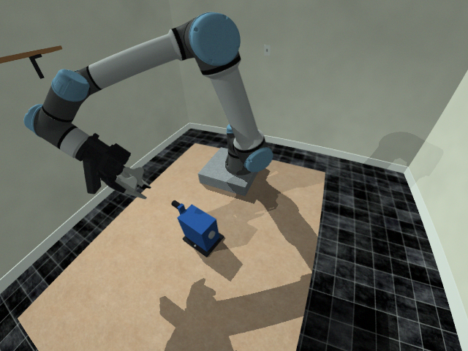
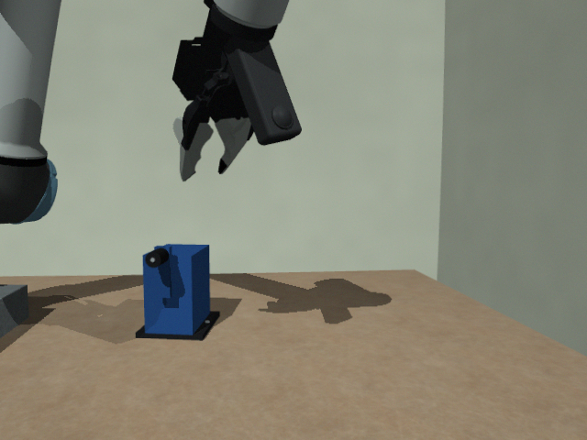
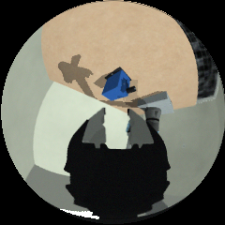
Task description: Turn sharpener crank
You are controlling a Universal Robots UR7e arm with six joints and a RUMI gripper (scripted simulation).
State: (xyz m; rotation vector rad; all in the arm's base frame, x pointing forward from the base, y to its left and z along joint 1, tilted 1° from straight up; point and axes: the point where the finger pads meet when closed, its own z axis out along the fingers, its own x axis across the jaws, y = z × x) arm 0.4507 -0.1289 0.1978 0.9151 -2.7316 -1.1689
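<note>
Blue sharpener (image 2: 177,289) stands bolted on a black plate near the middle of the tan table (image 2: 331,379), its crank (image 2: 166,277) on the side facing the exterior camera, black knob (image 2: 155,258) at about eleven o'clock. Gripper (image 2: 204,170) hangs well above, toward one o'clock, partly spread, pinching nothing. No turning looks begun; approach, grasp and full clockwise turn remain.

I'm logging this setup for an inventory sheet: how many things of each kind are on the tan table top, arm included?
Pencil sharpener, blue, with black crank knob: 1
Robot arm with gripper, fingers partly apart and holding nothing: 1
Grey pedestal under the arm: 1
Total: 3
</note>
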